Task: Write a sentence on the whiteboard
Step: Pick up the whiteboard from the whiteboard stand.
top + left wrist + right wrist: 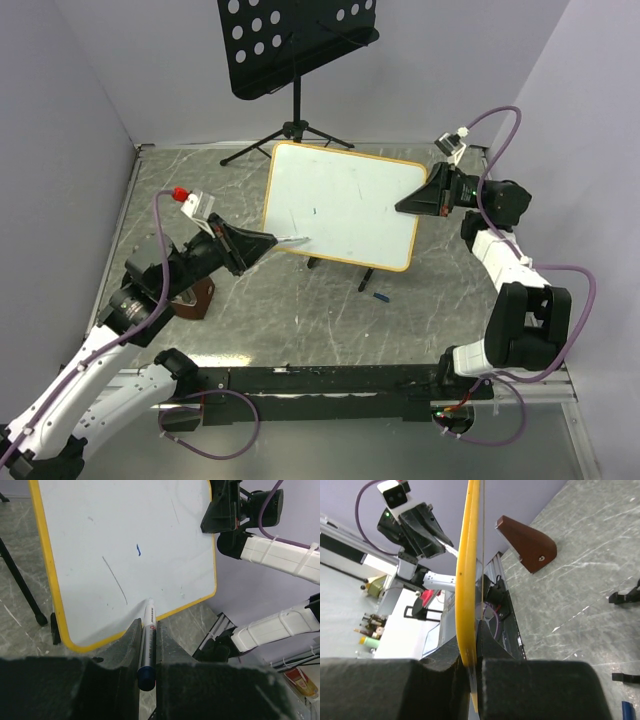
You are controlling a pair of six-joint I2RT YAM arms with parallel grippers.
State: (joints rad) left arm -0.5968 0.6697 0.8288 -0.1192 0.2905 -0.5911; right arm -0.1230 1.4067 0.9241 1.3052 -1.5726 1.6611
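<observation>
Left gripper (148,626) pinches a white, blue-capped marker (147,645), tip against the yellow-framed rectangular whiteboard (125,525) ahead; short blue stroke (139,550) lies beyond the tip. Right gripper (473,656) is clamped on the board's edge.

Top of music stand (320,35) cut by frame edge. Left wrist view crops upper whiteboard (125,530); right wrist view shows it edge-on, face hidden. Part of marker (148,625) barrel hidden between left fingers (125,652). Small blue item (381,296) on bench (300,320) too small to identify.

Whiteboard (345,205): white, thin yellow-wood frame, round corners. Held up tilted by the right gripper. Only one tiny blue mark (139,550) near middle, few faint grey lines (115,580).
</observation>
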